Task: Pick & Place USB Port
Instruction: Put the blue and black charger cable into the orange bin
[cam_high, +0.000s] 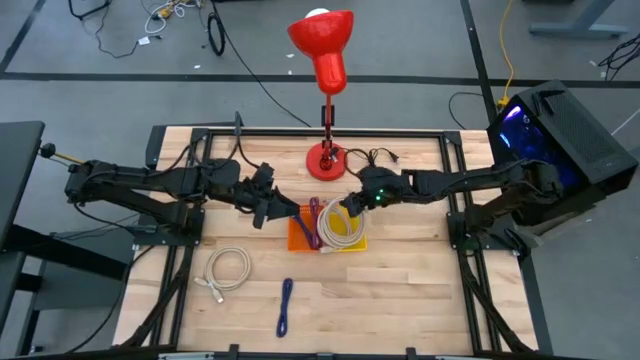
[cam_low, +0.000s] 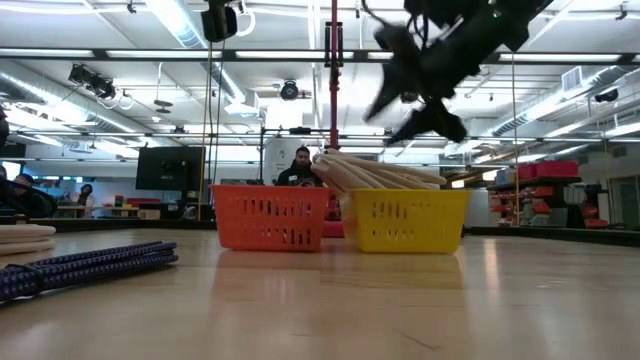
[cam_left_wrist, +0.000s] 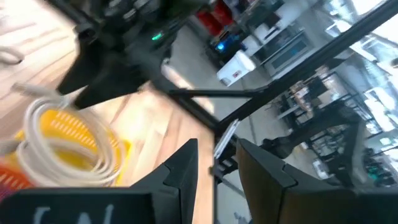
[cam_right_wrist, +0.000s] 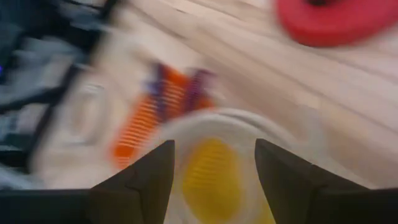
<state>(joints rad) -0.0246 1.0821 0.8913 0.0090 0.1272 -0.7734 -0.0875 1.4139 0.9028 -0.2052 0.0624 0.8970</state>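
Right gripper (cam_high: 348, 205): fingers spread above yellow basket (cam_high: 354, 240), where a white cable coil (cam_high: 337, 224) rests, evidently just deposited | Left gripper (cam_high: 262, 210): beside orange basket (cam_high: 298, 232), fingers slightly parted, empty | Blue cable (cam_high: 285, 306), second white coil (cam_high: 227, 269): on table (cam_high: 400, 300), awaiting sorting.

Robotics lab or workshop, open-plan industrial hall. Wooden table (cam_high: 400, 300) on a black metal frame, grey concrete floor around it with loose cables (cam_high: 165, 15). Beside the table, a black computer tower (cam_high: 560, 130) lit blue inside. Beyond the table: exposed ceiling ducts (cam_low: 60, 85), strip lights (cam_low: 190, 25), a dark monitor (cam_low: 170, 168), red storage shelves (cam_low: 535, 190), a seated person (cam_low: 300, 168).
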